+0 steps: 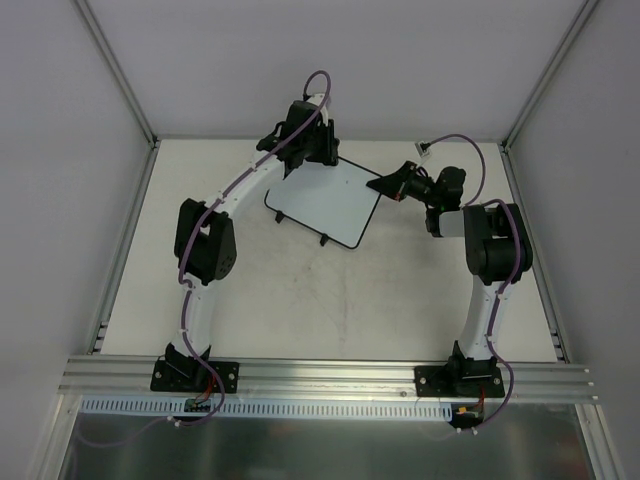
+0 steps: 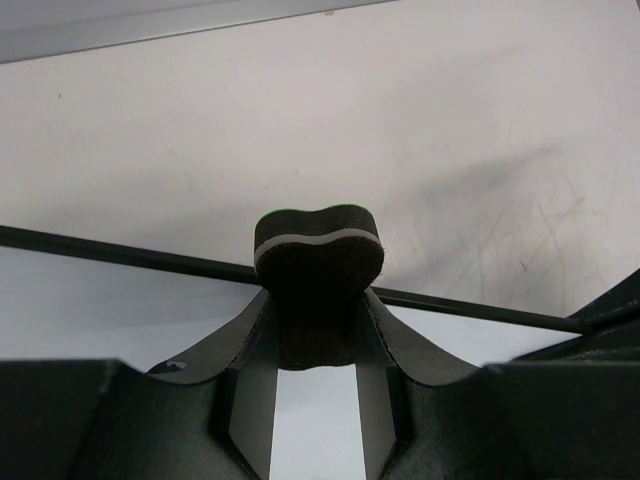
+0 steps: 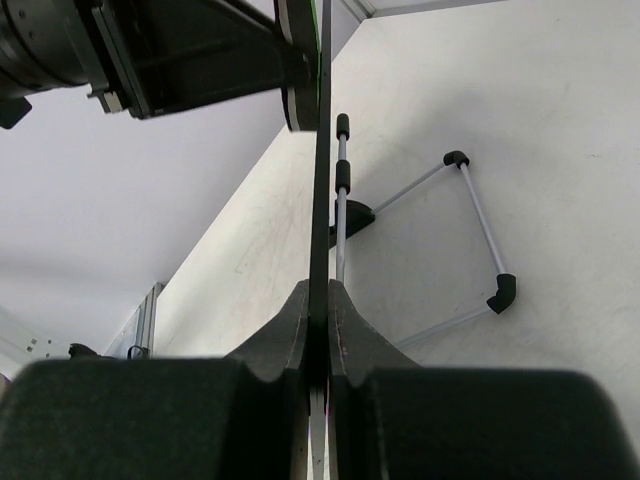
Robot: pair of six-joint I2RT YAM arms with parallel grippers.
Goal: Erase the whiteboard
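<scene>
From the overhead camera I see the whiteboard (image 1: 330, 205) sitting at an angle on the far middle of the table (image 1: 300, 300), its two black feet along the near edge. Both arms meet it from opposite sides.

My left arm rises from its base at the near edge, bends at a raised elbow on the left, then sweeps forward and to the right. The left gripper (image 1: 298, 155) points down over the middle of the board's far edge. In the left wrist camera its two fingers (image 2: 235, 345) are pinched narrowly around a dark eraser (image 2: 318, 270) with a thin pale stripe near its tip. The eraser's tip sits just at the board's black frame line, with bare table beyond it. I cannot tell whether it touches the surface.

My right arm goes up from its base, folds at the elbow on the right, and its wrist turns left, level with the board. The right gripper (image 1: 383, 186) is at the board's right corner. The right wrist camera shows the board edge-on as a thin dark line, with both jaws clamped tight on that edge. Beside it, thin pale rods with black corner joints (image 3: 470, 230) lie against the table.
</scene>
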